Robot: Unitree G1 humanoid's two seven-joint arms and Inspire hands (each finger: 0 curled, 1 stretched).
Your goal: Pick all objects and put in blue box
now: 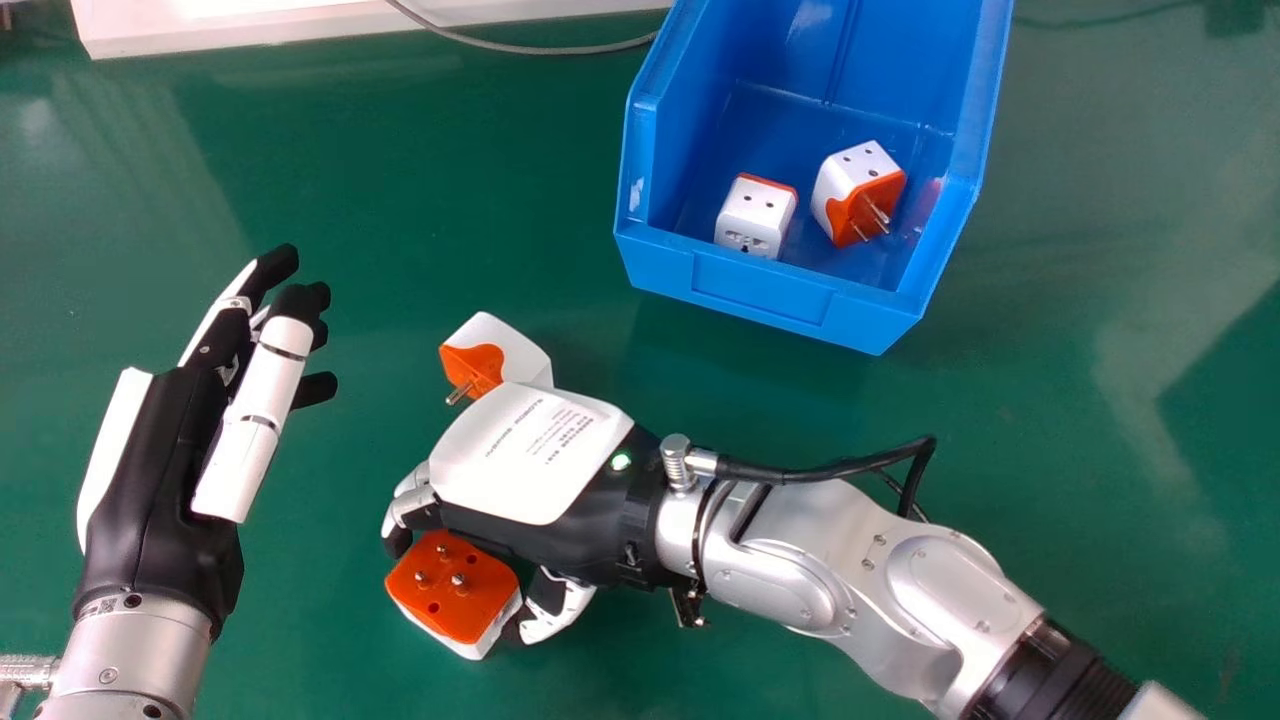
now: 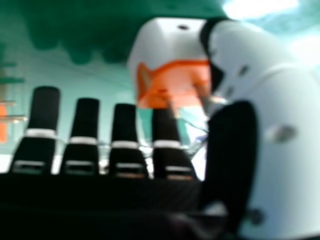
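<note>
My right hand [image 1: 540,455] is low over the table's near middle, its fingers and thumb bent round an orange and white plug adapter [image 1: 455,585] whose pins face up. In the right hand view that adapter [image 2: 172,82] sits between the thumb and the nearest finger of my right hand [image 2: 167,145]. Just beyond the hand lies another adapter [image 1: 510,352], partly hidden by it. Two more, a white one [image 1: 755,215] and an orange and white one [image 1: 860,195], rest inside the blue box [image 1: 765,290]. My left hand [image 1: 165,480] stays open at the left.
The green table [image 1: 400,200] stretches between my left hand and the box. A white object [image 1: 250,25] and a grey cable [image 1: 530,48] lie along the far edge. My right forearm [image 1: 850,580] crosses the near right part of the table.
</note>
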